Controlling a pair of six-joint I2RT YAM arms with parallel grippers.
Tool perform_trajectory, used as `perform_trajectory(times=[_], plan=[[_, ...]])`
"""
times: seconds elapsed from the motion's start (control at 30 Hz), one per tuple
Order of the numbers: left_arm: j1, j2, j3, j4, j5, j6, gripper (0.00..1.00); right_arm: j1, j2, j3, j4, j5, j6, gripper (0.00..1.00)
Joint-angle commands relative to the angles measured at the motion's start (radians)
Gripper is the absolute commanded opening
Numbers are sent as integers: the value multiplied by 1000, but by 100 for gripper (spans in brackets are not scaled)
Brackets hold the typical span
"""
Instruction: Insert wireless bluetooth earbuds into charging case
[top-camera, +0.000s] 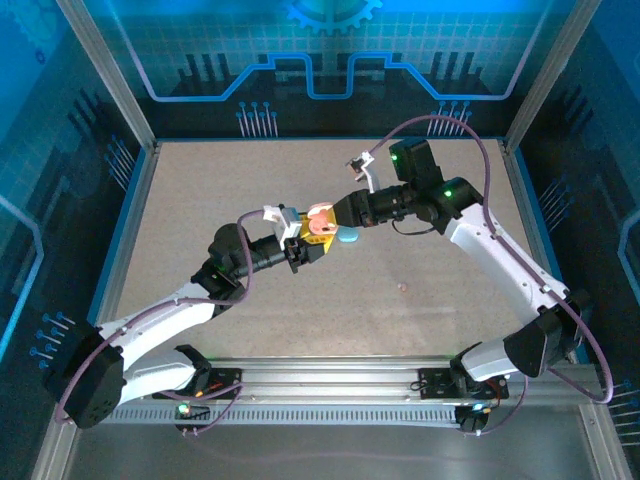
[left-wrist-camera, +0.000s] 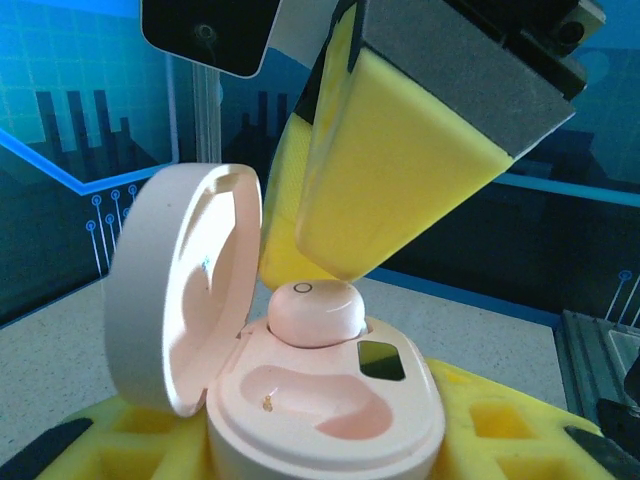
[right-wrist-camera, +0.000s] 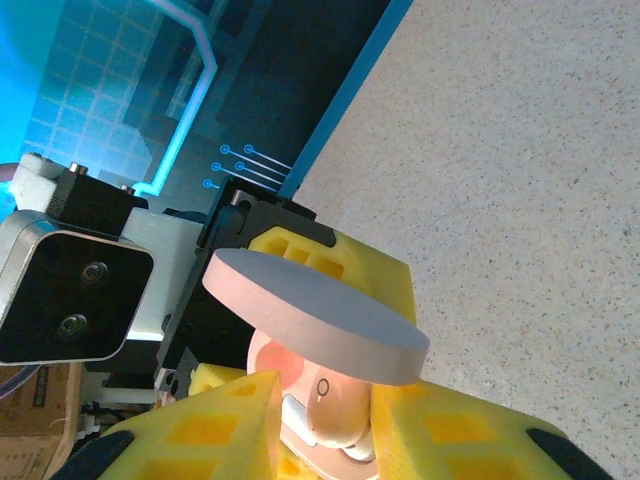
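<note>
Pink earbud (left-wrist-camera: 312, 312) is sitting in the far socket of the charging case (left-wrist-camera: 335, 425), round end up. Nearest, the left gripper (top-camera: 312, 240) has its yellow pads clamped on both sides of the case, with the lid (left-wrist-camera: 185, 290) flipped open. The case's near socket (left-wrist-camera: 300, 392) is empty. Just past that, the right gripper (left-wrist-camera: 320, 262) straddles the earbud from above, fingers slightly apart. Can't tell if they're actually pinching it or already loose.

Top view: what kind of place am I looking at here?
Probably a robot test booth: left arm and right arm bolted to a rail, a speckled table, blue circuit-pattern walls.
</note>
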Motion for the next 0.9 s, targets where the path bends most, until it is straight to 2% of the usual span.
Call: perform_trajectory(times=[0.0, 0.23, 0.4, 0.5, 0.63, 0.77, 0.87], plan=[[-5, -8, 12, 87, 35, -7, 40, 14, -4, 24, -56, 40, -27, 31], [-6, -13, 6, 76, 11, 6, 40, 11, -30, 34, -67, 27, -35, 37], [-5, -23, -11, 58, -20, 22, 40, -21, -133, 14, -54, 59, -27, 46], [-5, -31, -24, 51, -44, 24, 40, -65, -228, -38, -38, 110, -12, 47], [-6, -56, -36, 31, -62, 27, 40, -177, -368, -179, -33, 241, 37, 48], [-6, -81, -39, 14, -65, 26, 40, -358, -426, -354, -145, 403, 164, 50], [-6, -88, -38, 11, -64, 21, 40, -460, -388, -494, -163, 334, 215, 46]])
